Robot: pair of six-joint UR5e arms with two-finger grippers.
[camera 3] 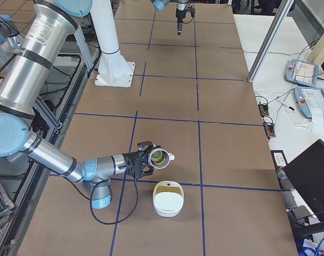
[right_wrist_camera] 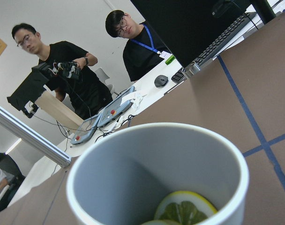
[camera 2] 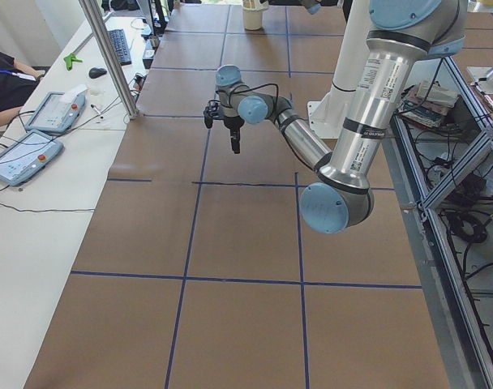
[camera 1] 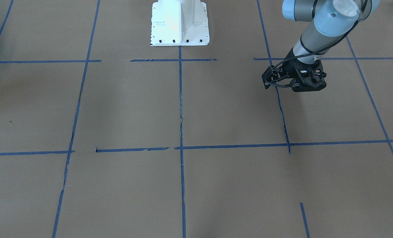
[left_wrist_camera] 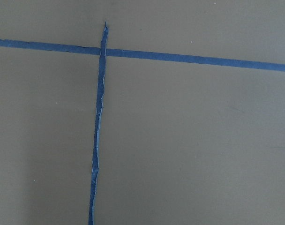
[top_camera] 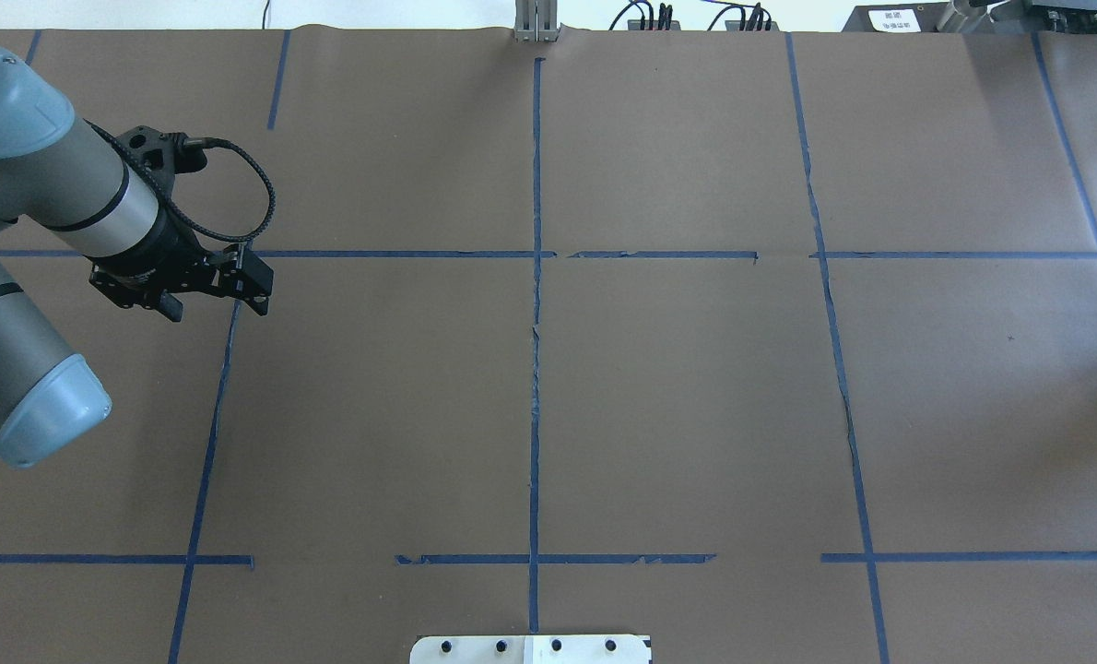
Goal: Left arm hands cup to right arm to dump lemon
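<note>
My left gripper (camera 1: 289, 86) is the black cage-like one. It hangs open and empty over a blue tape crossing, and also shows in the overhead view (top_camera: 215, 307). The left wrist view shows only paper and tape. The white cup (camera 3: 161, 156) shows at the tip of my right gripper (camera 3: 149, 160) in the exterior right view, tipped on its side above the table. That gripper is shut on the cup. The right wrist view looks into the cup's grey inside (right_wrist_camera: 147, 173). The lemon (right_wrist_camera: 184, 211) lies in it as a yellow-green slice.
A white bowl (camera 3: 167, 198) sits on the table just in front of the tipped cup. The white robot base (camera 1: 180, 23) stands at the table's robot-side edge. Two operators (right_wrist_camera: 133, 42) and teach pendants (camera 3: 306, 72) are at the side bench.
</note>
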